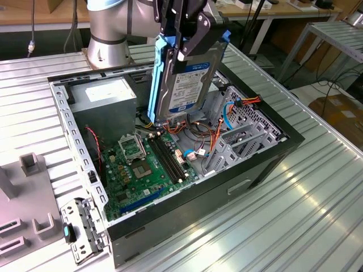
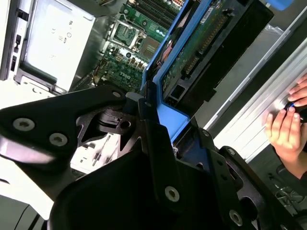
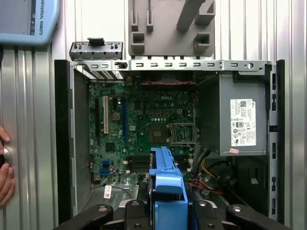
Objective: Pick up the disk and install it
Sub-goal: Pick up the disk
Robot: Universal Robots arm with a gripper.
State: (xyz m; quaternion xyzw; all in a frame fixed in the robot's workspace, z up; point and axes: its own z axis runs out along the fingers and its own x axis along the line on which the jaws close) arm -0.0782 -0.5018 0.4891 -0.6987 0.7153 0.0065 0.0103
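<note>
The disk (image 1: pixel 187 76), a grey hard drive in bright blue carrier rails, hangs on edge above the open computer case (image 1: pixel 272 170). My gripper (image 1: pixel 184 31) is shut on its upper end, fingers pressing both faces. In the second wrist view the disk (image 2: pixel 201 45) extends away from the black fingers (image 2: pixel 158 143), its green circuit side showing. In the first wrist view the blue rail of the disk (image 3: pixel 165 179) points down toward the motherboard (image 3: pixel 144 124). The drive bay area with orange and blue cables (image 1: pixel 232 113) lies just below and to the exterior view's right of the disk.
A silver power supply (image 1: pixel 105 96) fills the case's far corner. A grey fixture (image 1: pixel 28 192) and a metal bracket (image 1: pixel 82 229) lie on the ribbed table at the exterior view's left. A person's hand (image 2: pixel 288 127) rests on the table beside the case.
</note>
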